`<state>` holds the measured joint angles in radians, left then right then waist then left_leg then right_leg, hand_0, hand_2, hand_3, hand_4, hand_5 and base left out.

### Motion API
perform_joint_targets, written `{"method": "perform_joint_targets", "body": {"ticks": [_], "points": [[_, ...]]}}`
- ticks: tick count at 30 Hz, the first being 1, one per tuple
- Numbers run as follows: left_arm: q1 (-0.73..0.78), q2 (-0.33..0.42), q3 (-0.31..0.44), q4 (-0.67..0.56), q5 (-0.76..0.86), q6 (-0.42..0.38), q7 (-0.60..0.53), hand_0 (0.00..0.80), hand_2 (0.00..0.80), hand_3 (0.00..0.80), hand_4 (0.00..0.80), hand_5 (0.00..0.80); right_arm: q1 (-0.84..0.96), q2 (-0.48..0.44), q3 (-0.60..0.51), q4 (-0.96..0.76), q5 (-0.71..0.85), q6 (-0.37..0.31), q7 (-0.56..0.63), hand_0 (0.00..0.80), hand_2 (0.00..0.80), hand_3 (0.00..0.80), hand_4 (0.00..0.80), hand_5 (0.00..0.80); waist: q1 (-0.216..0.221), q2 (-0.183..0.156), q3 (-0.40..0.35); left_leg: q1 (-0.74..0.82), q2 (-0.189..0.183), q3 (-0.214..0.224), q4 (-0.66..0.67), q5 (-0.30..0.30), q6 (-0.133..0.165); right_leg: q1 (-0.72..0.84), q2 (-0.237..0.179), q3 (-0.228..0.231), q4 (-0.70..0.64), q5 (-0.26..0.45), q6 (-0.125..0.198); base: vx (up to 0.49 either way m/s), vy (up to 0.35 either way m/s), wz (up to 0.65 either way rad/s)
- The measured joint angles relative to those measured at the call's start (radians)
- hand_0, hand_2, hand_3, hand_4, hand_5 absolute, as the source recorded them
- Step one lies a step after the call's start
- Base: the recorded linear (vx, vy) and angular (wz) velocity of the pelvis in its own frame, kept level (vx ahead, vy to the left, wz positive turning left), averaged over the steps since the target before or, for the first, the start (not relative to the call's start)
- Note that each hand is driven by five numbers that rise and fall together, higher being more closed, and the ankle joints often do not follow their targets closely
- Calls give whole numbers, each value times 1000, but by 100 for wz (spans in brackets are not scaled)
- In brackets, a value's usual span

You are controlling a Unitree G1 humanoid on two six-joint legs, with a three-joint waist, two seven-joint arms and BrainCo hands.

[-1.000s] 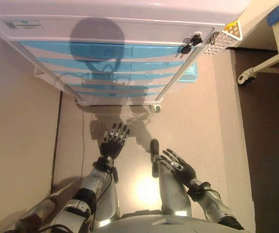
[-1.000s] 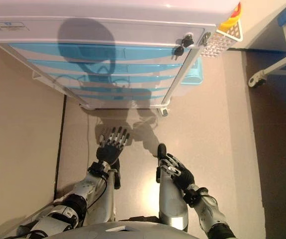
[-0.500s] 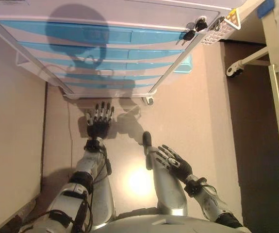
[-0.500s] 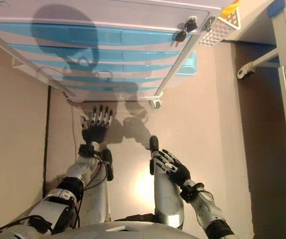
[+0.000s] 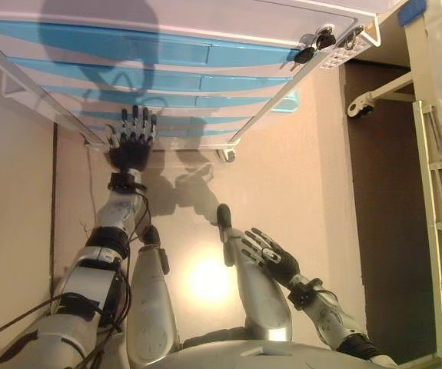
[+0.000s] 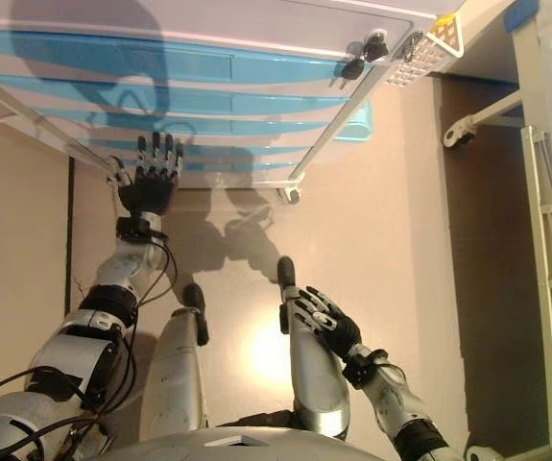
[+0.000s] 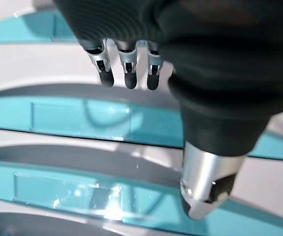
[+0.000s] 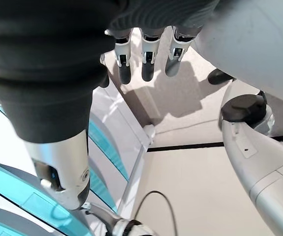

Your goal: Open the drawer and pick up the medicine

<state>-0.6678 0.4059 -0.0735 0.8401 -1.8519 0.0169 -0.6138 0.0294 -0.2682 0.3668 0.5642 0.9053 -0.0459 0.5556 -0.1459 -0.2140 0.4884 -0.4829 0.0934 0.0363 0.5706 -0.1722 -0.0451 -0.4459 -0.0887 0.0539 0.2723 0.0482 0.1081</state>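
1. No medicine shows; it is presumably inside the shut turquoise drawers (image 5: 128,81) of the white cabinet (image 5: 205,19).
2. The left hand (image 5: 131,142), fingers straight and spread, hovers before the lower drawers.
3. The right hand (image 5: 270,257) hangs low, fingers relaxed and apart.
4. Advice: hook fingertips into one drawer's recess, then pull straight.

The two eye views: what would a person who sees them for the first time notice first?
First the white cabinet with its stack of closed turquoise drawers, filling the top of the view. Next the left hand, stretched out with straight fingers in front of the lower drawers, while the right hand hangs open low beside the robot. A bunch of keys hangs at the cabinet's upper right corner.
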Motion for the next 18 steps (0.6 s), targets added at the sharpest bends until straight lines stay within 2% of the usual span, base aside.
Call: {"method": "perform_joint_targets", "body": {"ticks": [14,15,16,18], "points": [[-64,48,-41,37,6,-20,67,0,0,0,0,0,-1,-2,40,2,38,-27,19,0,0,0,0,0,-9,-8,3,-15,10,3,-1,0,2,1,5,-6,-34,23,-3,-11,-11,-1],[-66,51,-41,37,6,-22,66,104,104,104,104,104,0,-2,44,2,39,-33,19,0,0,0,0,0,-10,-10,4,-16,11,3,-3,2,3,3,6,-7,-41,23,-3,-11,-35,0],[-70,51,-42,37,6,-23,65,800,800,800,800,800,0,-2,47,5,39,-38,19,0,0,0,0,0,-10,-11,5,-18,11,2,-7,4,3,5,6,-8,-51,27,0,-13,-29,3],[-75,52,-49,37,6,-30,65,800,800,800,800,800,0,-2,52,7,39,-45,20,0,0,0,0,0,-11,-12,5,-17,10,1,-19,12,3,11,6,-9,-68,34,0,-19,-21,6]]}}
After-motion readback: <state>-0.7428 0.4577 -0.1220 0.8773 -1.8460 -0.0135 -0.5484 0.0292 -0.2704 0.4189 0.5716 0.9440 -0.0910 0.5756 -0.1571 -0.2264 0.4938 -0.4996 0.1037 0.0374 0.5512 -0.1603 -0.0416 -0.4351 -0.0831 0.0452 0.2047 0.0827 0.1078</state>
